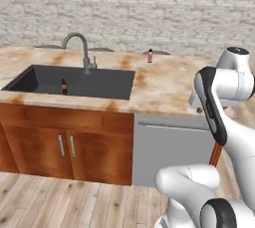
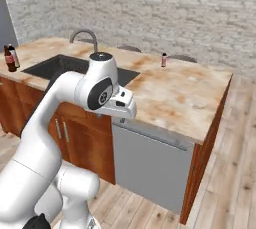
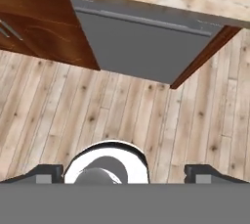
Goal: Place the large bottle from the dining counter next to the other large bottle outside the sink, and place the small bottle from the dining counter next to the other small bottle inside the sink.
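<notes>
Tool (image 3: 125, 173) spread wide with nothing between its 2 tips, aimed down at the wooden floor (image 3: 122, 120) in front of the grey dishwasher panel (image 3: 146, 47). Tiny brown red-labelled bottle (image 1: 63, 86) upright inside the dark sink (image 1: 99, 83). Tiny pale-pink bottle (image 1: 150, 56) upright on the marbled desk (image 1: 164, 87), near its far edge, well apart from the sink. At far left in the right base view, tall brown bottle (image 2: 8, 59) just beside pink-and-white bottle (image 2: 15, 57), outside the sink.

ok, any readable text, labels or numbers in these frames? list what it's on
No text can be read in any view.
other small bottle, in the sink: red label, too small to read.
small bottle, on the counter: no legible marking.
Two bottles on the counter left of the sink: too small to read.
</notes>
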